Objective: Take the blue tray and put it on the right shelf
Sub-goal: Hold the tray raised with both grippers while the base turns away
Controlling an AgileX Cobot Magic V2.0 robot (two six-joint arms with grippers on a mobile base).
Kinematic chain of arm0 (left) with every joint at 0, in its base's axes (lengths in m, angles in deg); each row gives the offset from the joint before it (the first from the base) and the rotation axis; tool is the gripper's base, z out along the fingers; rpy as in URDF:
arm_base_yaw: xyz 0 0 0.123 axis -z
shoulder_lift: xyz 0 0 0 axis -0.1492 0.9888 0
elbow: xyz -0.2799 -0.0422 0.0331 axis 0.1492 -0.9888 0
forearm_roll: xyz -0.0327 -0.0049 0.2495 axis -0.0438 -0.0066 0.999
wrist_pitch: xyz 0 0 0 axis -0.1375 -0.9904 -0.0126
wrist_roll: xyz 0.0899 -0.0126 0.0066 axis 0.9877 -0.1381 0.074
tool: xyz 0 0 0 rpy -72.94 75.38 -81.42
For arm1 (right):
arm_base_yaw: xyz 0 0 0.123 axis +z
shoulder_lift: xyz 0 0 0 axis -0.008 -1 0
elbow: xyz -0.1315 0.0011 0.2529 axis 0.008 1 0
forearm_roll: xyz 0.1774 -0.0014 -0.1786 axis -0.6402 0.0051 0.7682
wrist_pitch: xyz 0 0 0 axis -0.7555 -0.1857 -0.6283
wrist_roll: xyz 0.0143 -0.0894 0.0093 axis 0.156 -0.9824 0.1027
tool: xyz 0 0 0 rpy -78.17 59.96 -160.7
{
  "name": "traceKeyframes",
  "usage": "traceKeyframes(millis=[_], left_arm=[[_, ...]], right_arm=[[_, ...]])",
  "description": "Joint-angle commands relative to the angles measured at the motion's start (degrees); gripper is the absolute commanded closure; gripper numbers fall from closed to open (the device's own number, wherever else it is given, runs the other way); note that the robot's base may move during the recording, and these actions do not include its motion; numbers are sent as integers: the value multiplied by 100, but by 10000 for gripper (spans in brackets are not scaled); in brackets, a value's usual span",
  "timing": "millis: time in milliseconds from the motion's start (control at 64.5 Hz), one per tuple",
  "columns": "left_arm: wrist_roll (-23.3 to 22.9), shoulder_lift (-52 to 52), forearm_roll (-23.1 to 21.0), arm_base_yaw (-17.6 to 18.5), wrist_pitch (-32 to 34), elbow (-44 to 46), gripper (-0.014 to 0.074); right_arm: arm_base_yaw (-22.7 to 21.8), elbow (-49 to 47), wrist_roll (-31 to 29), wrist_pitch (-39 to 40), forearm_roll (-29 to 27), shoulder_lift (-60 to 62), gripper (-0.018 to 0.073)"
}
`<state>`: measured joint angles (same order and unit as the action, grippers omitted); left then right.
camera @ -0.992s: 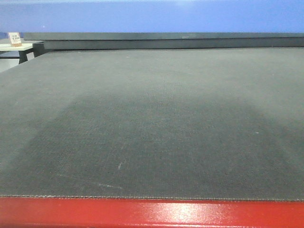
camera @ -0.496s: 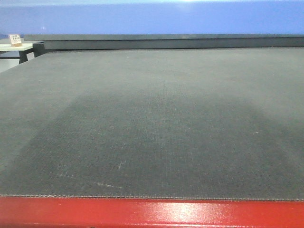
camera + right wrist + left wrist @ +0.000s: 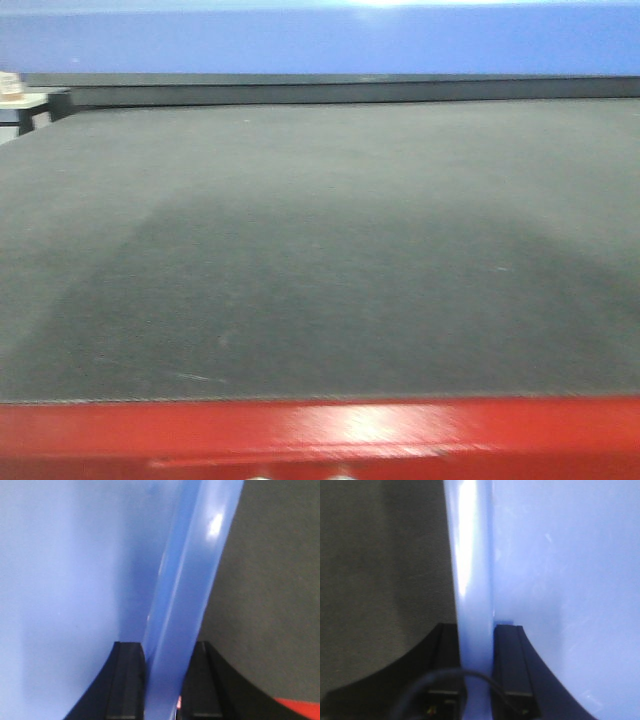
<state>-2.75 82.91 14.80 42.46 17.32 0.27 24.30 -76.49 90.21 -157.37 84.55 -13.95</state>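
Note:
The blue tray (image 3: 560, 565) fills most of the left wrist view, and its glossy rim (image 3: 472, 555) runs up the frame. My left gripper (image 3: 476, 632) is shut on that rim, one black finger (image 3: 507, 655) inside the tray and the other outside. In the right wrist view the tray (image 3: 65, 570) fills the left side. My right gripper (image 3: 167, 650) is shut on its opposite rim (image 3: 192, 570). The tray is held above the dark mat. The right shelf is out of view. Neither gripper shows in the front view.
The red-framed table (image 3: 320, 435) with a dark grey mat top (image 3: 320, 250) fills the front view. A light blue band (image 3: 320, 40) spans the top; I cannot tell whether it is the tray. A small pale side table (image 3: 20, 100) stands far left.
The front view has shifted and blurred. The red table edge takes up more of the bottom, and the side table has slid toward the left edge. The blue band stays at the top.

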Motion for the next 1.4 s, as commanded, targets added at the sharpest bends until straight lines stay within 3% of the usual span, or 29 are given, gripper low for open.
traceKeyframes(millis=[0, 1380], left_arm=[[106, -167, 138, 51, -573, 138, 645], [106, -167, 108, 51, -573, 138, 645]], right_arm=[[20, -144, -189, 244, 190, 122, 504], [20, -144, -189, 244, 190, 122, 504]])
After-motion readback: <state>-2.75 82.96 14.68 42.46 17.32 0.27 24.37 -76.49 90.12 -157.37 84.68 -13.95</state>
